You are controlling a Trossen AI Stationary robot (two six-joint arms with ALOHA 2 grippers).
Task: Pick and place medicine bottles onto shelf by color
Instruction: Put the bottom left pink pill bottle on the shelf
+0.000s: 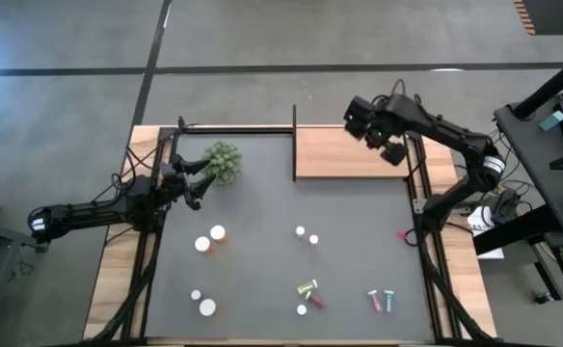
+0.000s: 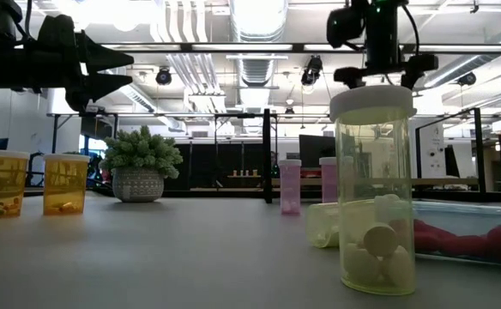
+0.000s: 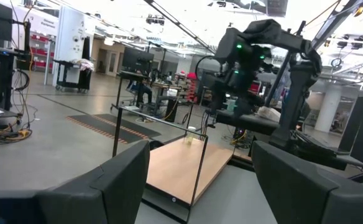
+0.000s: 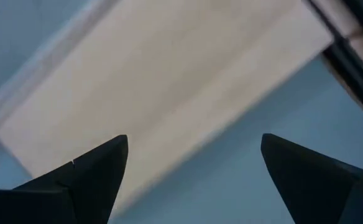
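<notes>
Both pincers hang spread with nothing between their fingers, as we see it: the right pincer above the shelf's right end at the far side, the left pincer over the left part of the surface, just beside the fuzzy green plant ball. Nearest to us in the low view stands a clear yellow-green bottle, upright under a broad white cap, with pale round pills at its bottom; a second yellow-green one lies on its side just behind it, next to a red vial that also lies flat. From above we see a pink vial and a blue vial lying side by side near the front right, long axes running front to back, caps toward the back. White-capped bottles stand at the front left; two amber orange bottles stand upright farther back on the left. Two small pink vials stand upright at mid-surface. Farthest off lies the shelf, a flat, smooth, light-brown wooden board edged by thin black rods, its long axis running left to right; we see no bottle on it from above.
</notes>
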